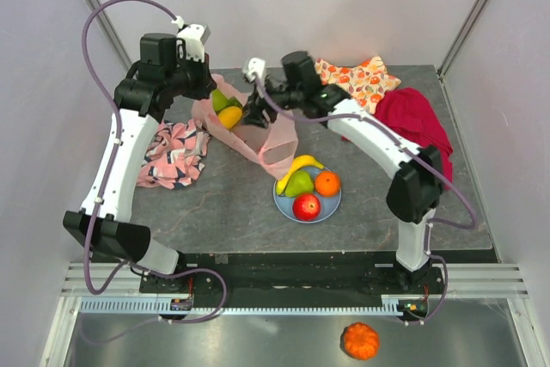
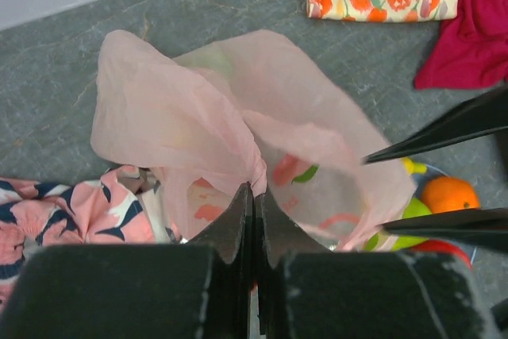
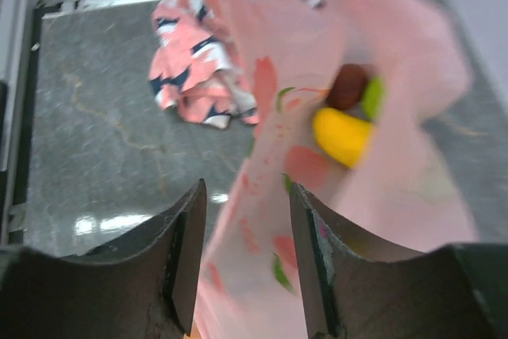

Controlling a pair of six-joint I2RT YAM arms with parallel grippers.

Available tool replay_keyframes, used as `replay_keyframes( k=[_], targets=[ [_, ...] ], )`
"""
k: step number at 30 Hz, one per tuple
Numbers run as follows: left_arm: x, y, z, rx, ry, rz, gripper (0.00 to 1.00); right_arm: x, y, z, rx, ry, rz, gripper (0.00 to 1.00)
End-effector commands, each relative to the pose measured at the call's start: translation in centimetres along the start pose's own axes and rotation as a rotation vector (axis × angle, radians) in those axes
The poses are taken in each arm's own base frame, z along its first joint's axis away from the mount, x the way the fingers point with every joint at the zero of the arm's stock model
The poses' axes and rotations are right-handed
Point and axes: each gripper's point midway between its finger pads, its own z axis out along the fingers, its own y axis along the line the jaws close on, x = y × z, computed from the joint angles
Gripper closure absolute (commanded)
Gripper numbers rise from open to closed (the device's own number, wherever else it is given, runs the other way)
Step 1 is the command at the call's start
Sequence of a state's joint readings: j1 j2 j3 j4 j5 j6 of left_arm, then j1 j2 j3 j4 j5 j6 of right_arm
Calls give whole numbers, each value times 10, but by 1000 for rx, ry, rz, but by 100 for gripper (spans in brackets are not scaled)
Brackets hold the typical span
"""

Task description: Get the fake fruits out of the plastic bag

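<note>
Top external view first: find the plastic bag (image 1: 249,137) at the far middle of the table (image 1: 223,212), between the pink-and-black cloth (image 1: 172,154) on the left and the blue plate (image 1: 333,205), nearer and to the right. Note the left gripper (image 2: 253,192), jaws pressed together on a gathered fold of the bag's rim, probably to lift that side and to keep the mouth open. Note also the right gripper (image 3: 246,200), jaws apart with pink film in the gap but not pinched, most likely to reach in or to catch the opposite edge. Inside the bag, count a yellow fruit (image 3: 341,136), a green fruit (image 3: 373,99) and a dark fruit (image 3: 348,87), touching each other; so not yet emptied. On the plate, see a banana (image 1: 305,163), a green pear (image 1: 299,184), an orange (image 1: 326,182) and a red apple (image 1: 306,206), close together, seemingly the place for taken-out fruits. Expect the thin film to slip, or to drag along with a fruit.
</note>
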State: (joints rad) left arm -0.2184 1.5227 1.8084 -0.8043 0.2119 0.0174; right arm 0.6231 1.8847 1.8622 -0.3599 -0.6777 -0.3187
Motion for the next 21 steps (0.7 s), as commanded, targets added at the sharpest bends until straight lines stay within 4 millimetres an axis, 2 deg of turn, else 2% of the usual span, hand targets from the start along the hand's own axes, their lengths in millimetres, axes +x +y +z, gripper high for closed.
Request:
replay_keyframes(
  k=[1, 3, 4, 5, 7, 8, 9, 10, 12, 13, 15, 16, 19, 20, 21],
  targets=[
    [15, -6, -21, 3, 16, -25, 98, 30, 33, 48, -95, 47, 24, 48],
    [26, -4, -22, -3, 40, -32, 99, 48, 27, 59, -39, 91, 37, 51],
    [30, -5, -22, -3, 49, -33, 99, 63, 21, 66, 8, 127, 75, 51],
    [37, -3, -24, -6, 59, -10, 99, 69, -2, 67, 133, 145, 83, 51],
    [45, 0, -26, -21, 78, -8, 98, 91, -26, 65, 278, 195, 126, 52],
    [54, 1, -28, -27, 94, -1, 98, 99, -43, 58, 370, 217, 133, 52],
    [58, 4, -29, -41, 104, 2, 98, 103, -51, 56, 406, 226, 145, 53],
    [62, 5, -30, -42, 111, 21, 98, 111, -68, 47, 460, 234, 182, 53],
    [76, 7, -30, -50, 142, 37, 99, 120, -89, 33, 538, 254, 213, 54],
    [81, 9, -29, -57, 155, 45, 99, 127, -108, 18, 587, 260, 235, 54],
    [92, 12, -22, -59, 189, 53, 98, 140, -125, 1, 631, 286, 272, 53],
    [93, 13, -19, -57, 192, 64, 99, 149, -140, -15, 670, 296, 293, 53],
    [87, 15, 1, -40, 184, 83, 99, 174, -164, -45, 742, 351, 314, 52],
    [70, 15, 6, -33, 137, 97, 99, 180, -169, -51, 749, 369, 297, 51],
    [69, 18, 22, -24, 149, 97, 98, 187, -182, -67, 810, 391, 294, 51]
  ],
)
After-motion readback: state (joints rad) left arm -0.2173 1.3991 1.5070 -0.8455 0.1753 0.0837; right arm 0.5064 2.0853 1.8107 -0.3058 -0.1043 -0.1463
